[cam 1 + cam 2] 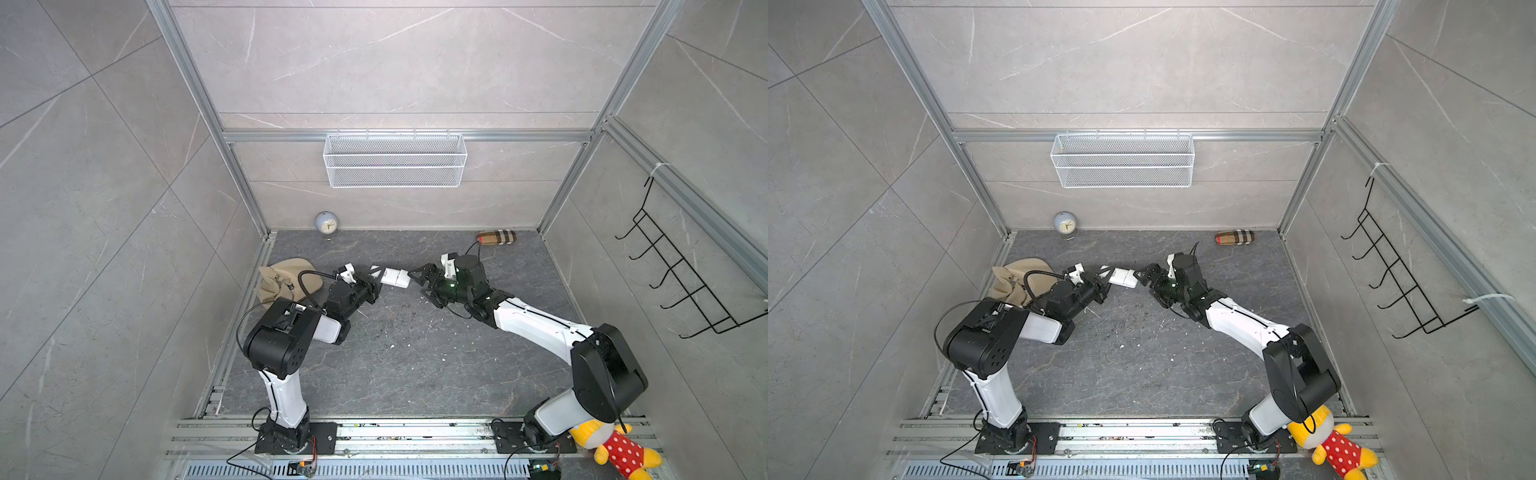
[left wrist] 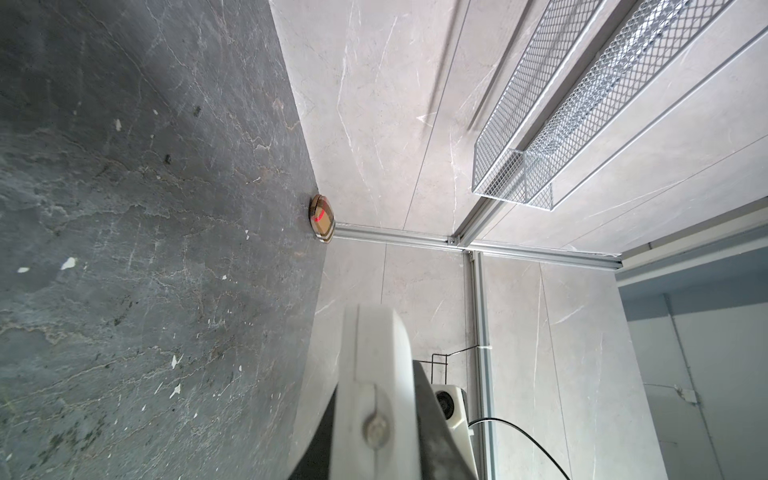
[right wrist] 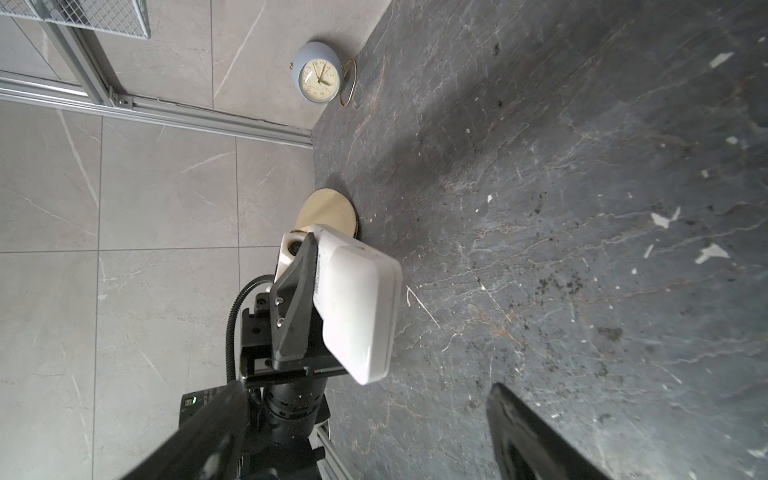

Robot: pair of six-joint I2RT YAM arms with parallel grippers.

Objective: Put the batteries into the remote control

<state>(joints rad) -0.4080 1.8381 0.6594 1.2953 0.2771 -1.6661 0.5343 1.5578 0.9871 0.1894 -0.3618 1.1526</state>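
Clamping remote control [image 3: 357, 307] — left gripper [image 1: 376, 279]; overhead only seemingly.

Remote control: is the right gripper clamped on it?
No: the right gripper's jaws stand wide open; only the left gripper clamps the remote control.

A pale blue clock [image 1: 326, 225] is standing at the far edge of the dark tabletop [image 1: 415, 374], towards its left corner; a plaid case [image 1: 496, 237] is lying near the far right corner; a beige cap [image 1: 282, 279] is slumping by the left edge; white specks [image 1: 391, 345] are littering the middle; a wire basket [image 1: 395, 160] is hanging on the back wall, a black hook rack [image 1: 683, 261] on the right wall; a plush toy [image 1: 619, 451] is lying just off the near right corner.
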